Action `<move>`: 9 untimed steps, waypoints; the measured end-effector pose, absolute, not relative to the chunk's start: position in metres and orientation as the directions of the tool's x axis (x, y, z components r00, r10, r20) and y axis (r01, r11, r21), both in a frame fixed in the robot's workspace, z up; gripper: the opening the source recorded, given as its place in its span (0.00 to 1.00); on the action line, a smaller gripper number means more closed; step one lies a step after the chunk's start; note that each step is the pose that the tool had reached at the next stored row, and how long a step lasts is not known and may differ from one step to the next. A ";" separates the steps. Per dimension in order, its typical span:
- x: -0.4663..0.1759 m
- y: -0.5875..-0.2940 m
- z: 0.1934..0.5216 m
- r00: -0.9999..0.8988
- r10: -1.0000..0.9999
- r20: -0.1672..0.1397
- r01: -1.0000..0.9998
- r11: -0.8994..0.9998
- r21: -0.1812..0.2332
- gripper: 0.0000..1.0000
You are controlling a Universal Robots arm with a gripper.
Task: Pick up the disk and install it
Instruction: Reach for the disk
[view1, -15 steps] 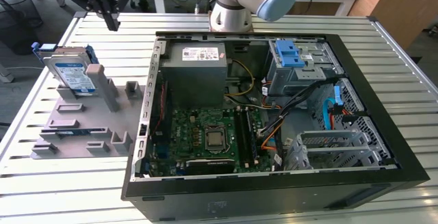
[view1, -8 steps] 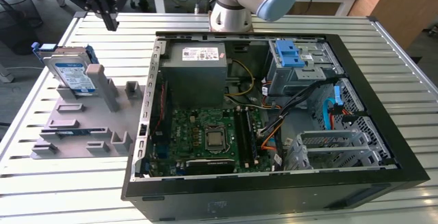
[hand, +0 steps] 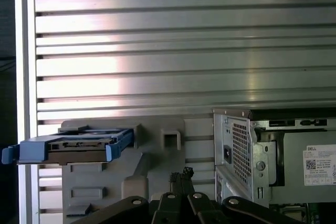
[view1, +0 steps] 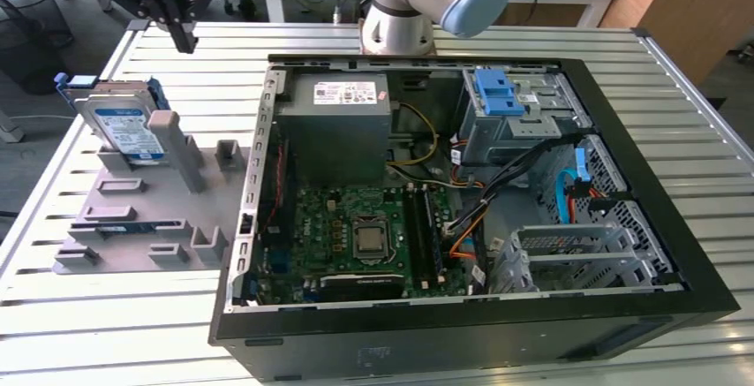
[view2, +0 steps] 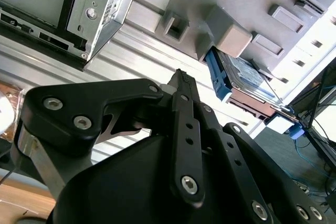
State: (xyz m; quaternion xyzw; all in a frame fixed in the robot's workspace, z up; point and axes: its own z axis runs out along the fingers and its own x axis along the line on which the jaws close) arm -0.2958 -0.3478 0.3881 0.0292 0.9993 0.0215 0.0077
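The disk point(view1: 126, 126), silver with a white-and-blue label and a blue bracket, stands on edge in the grey fixture point(view1: 130, 218) at the exterior view's left, leaning against a post. My gripper point(view1: 185, 44) hangs in the air beyond the disk, toward the table's far edge. It is shut, with nothing between its fingers, and is apart from the disk. In the first wrist view the disk point(hand: 73, 148) shows edge-on beside my closed gripper point(hand: 181, 174). In the second wrist view the disk point(view2: 239, 74) lies past the gripper point(view2: 181, 76).
An open computer case point(view1: 659, 311) lies on the slatted metal table point(view1: 200, 41) to the exterior view's right of the fixture. Inside are a grey power supply point(view1: 334, 125), a motherboard point(view1: 359, 231), cables, and a drive cage with a blue latch point(view1: 500, 94). The arm's base point(view1: 395, 24) stands behind the case.
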 end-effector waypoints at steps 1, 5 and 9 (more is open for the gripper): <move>-0.297 -0.348 0.388 -0.998 0.059 -0.014 0.058 0.997 0.043 0.11; -0.300 -0.347 0.388 -0.998 0.059 -0.014 0.058 0.997 0.043 0.11; -0.303 -0.346 0.388 -0.998 0.059 -0.014 0.058 0.997 0.043 0.11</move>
